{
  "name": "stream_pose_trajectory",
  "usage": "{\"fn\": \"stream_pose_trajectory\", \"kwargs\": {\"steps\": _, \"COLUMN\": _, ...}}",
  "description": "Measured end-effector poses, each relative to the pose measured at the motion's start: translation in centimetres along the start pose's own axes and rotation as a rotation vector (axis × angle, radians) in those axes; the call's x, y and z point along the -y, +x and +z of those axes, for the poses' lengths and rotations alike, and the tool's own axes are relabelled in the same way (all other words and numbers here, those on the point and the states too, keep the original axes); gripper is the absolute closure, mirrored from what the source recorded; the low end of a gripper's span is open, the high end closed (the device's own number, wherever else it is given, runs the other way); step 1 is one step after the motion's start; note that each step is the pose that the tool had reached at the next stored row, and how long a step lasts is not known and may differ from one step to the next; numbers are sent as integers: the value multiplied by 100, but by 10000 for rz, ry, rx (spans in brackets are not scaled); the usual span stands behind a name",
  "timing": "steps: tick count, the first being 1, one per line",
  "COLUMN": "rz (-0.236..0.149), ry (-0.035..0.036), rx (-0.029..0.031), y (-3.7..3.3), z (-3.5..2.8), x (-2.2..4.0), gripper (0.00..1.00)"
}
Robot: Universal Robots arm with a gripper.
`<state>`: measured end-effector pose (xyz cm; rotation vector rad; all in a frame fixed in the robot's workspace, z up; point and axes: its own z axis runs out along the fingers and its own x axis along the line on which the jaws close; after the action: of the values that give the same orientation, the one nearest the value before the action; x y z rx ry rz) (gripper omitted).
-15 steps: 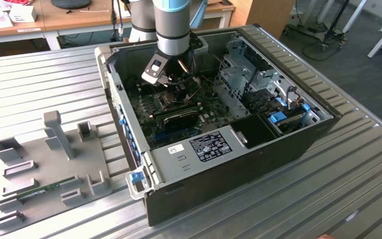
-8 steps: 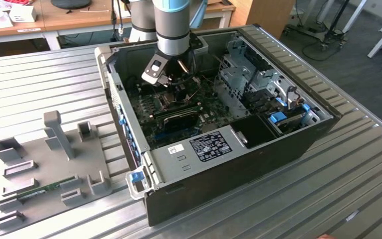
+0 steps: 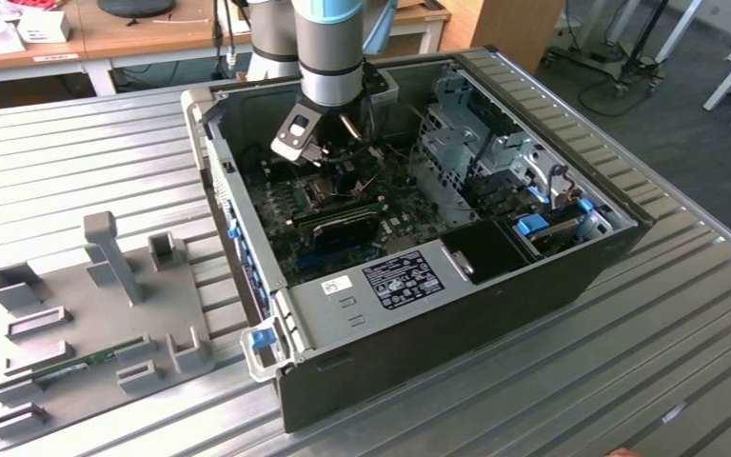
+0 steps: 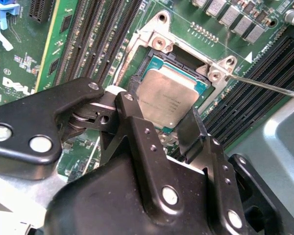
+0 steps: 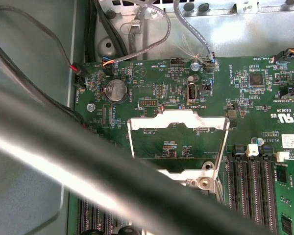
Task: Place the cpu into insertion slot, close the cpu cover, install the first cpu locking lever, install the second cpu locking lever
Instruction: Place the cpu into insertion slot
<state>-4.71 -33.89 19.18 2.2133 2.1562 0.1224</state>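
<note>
Where the arm reaches down into the open pc case (image 3: 493, 305) in the exterior view, we see the end effector (image 4: 156, 105) in the second wrist view right over the cpu (image 4: 169, 95), fingers partly open, one on each side of the chip's near edge. Cpu lies flat in the insertion slot (image 4: 153, 36), silver top up. In the first wrist view the cpu cover (image 5: 179, 117) stands raised & open, w/ the green mobo (image 5: 245, 83) visible thru its hollow centre. Case sits on the slatted counter (image 3: 696, 343) & holds the mobo. Beside it, on the exterior view's left, a grey fixture plate (image 3: 87, 305) carries a small green strip (image 3: 80, 365).
</note>
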Motion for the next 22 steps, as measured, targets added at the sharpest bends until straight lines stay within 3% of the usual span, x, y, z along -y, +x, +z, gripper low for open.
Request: {"fn": "stream_pose_trajectory", "kwargs": {"steps": 22, "rz": 0, "ry": 0, "rx": 0, "y": 0, "z": 7, "x": 1, "gripper": 45}}
